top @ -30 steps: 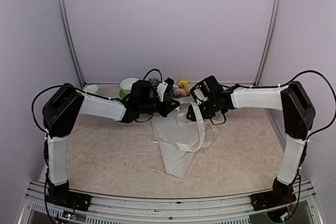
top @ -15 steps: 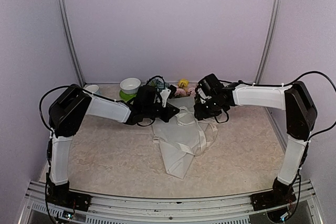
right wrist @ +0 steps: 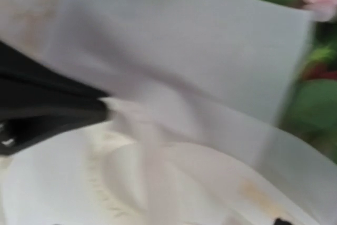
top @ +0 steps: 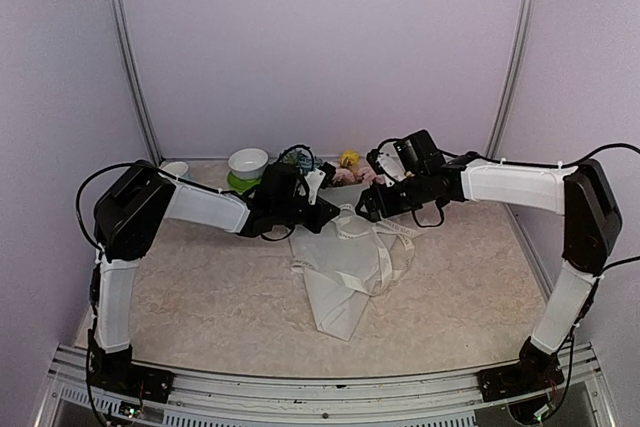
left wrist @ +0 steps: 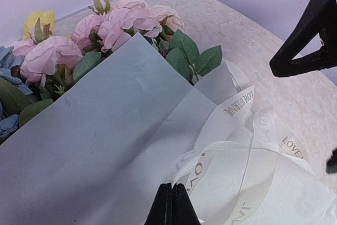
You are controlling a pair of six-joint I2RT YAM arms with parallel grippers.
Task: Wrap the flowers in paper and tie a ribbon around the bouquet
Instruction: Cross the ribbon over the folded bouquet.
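The bouquet lies on the table with its paper (top: 335, 292) cone pointing toward the near edge. Its flowers (top: 343, 169), pink and yellow with green leaves, sit at the far end, and the pink blooms (left wrist: 121, 25) fill the left wrist view's top. The lettered cream ribbon (top: 381, 247) loops loosely over the paper (left wrist: 105, 130). My left gripper (left wrist: 172, 187) is shut on an end of the ribbon (left wrist: 237, 106), over the upper part of the cone (top: 322, 207). My right gripper (top: 370, 203) hovers over the cone's far right side, open, with one black finger (left wrist: 308, 40) and nothing held. The right wrist view is blurred: paper (right wrist: 184, 40), ribbon (right wrist: 158, 183).
A white bowl on a green base (top: 246, 162) and a small white cup (top: 175, 169) stand at the back left by the wall. Metal posts (top: 135, 97) rise at both back corners. A metal rail (top: 320, 387) runs along the near edge.
My right gripper has opened, let go of the ribbon and drawn back up to the right. The ribbon loop has dropped onto the paper. My left gripper first moved down, then stayed still.
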